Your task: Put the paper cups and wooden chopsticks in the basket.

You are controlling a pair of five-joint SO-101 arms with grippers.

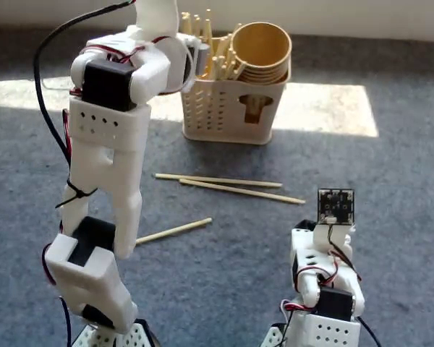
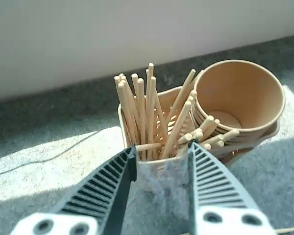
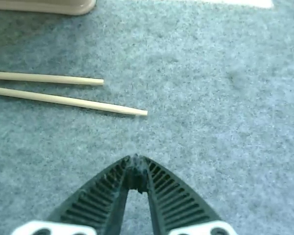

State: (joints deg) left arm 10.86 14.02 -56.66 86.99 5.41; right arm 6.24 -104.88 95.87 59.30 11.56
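The beige slotted basket point(image 1: 235, 108) stands at the back of the grey carpet. It holds a stack of paper cups point(image 1: 264, 47) standing mouth up and several wooden chopsticks point(image 1: 202, 40) standing upright. My left gripper point(image 2: 161, 149) hangs open just above the basket's near corner point(image 2: 152, 178), with nothing between its fingers; the cups point(image 2: 240, 98) and chopsticks point(image 2: 147, 112) lie right beyond it. Three chopsticks lie on the carpet: two side by side point(image 1: 217, 179) point(image 1: 242, 190) and one nearer point(image 1: 173, 230). My right gripper point(image 3: 135, 159) is shut and empty, low over the carpet just short of the pair point(image 3: 46, 78) point(image 3: 68, 100).
The left arm point(image 1: 105, 144) stretches from the front left up to the basket. The right arm point(image 1: 325, 275) is folded at the front right. Bare carpet lies to the right of the basket and the chopsticks. A pale wall point(image 2: 88, 39) runs behind the basket.
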